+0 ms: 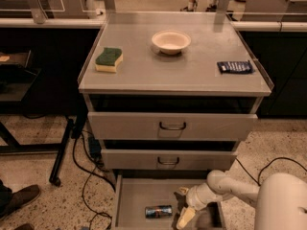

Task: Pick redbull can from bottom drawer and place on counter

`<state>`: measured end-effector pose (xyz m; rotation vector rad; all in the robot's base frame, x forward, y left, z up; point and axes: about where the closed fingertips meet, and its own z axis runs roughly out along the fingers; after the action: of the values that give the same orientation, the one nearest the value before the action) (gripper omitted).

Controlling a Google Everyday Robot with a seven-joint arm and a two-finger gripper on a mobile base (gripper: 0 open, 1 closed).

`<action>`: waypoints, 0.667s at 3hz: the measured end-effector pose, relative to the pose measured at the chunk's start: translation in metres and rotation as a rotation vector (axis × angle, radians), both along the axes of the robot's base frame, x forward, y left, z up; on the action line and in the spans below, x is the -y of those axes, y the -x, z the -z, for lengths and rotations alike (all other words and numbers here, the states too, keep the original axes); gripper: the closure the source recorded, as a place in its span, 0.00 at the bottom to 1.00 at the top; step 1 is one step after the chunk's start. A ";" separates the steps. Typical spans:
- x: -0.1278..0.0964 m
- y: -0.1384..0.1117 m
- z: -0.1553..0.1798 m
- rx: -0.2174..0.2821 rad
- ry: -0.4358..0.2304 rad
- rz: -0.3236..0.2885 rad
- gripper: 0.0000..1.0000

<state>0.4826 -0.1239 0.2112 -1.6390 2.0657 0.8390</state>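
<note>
Jaws stand apart and empty: the gripper point(182, 206) hangs low inside the open bottom drawer point(125, 200), on a white arm point(232, 188) that reaches in from the lower right. The redbull can point(158, 211) lies on its side on the drawer floor, just left of the gripper. Both upper drawers, top point(144, 126) and middle point(134, 160), are closed above it. On the counter point(192, 73) sit a green-and-yellow sponge point(109, 60), a pale bowl point(171, 41) and a dark blue packet point(234, 66). Black cables point(82, 176) trail across the floor to the left.
</note>
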 end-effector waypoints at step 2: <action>-0.013 -0.030 0.052 0.029 -0.038 0.036 0.00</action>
<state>0.5130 -0.1107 0.1596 -1.5795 2.0412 0.8328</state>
